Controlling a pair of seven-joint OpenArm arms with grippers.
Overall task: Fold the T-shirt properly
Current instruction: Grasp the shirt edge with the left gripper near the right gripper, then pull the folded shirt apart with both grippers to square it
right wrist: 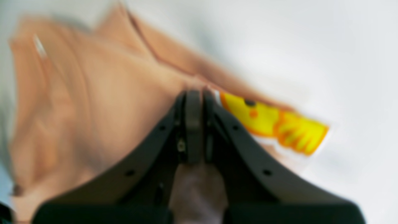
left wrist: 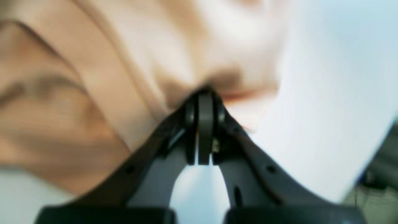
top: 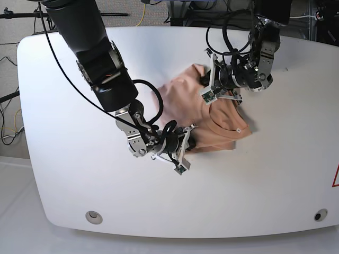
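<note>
On the white table [top: 63, 174], near its middle, lies the T-shirt [top: 220, 119], salmon-pink, bunched and wrinkled, with both arms reaching onto it. The left arm's fingers [left wrist: 203, 102] are pressed together, pinching a fold of pink cloth at the shirt's far edge; its wrist view is blurred. The right arm's fingers [right wrist: 194, 102] are likewise closed tight on the shirt's near edge, right beside a yellow-orange print [right wrist: 276, 126] that hangs off the cloth to one side. In the base view the right arm's thick black body [top: 98, 58] crosses the table from the top left corner, with black cables [top: 69, 79] looping along it and partly covering the shirt's near left corner. Two round metal fittings [top: 94, 216] sit along the table's near edge, well apart from the shirt.
</note>
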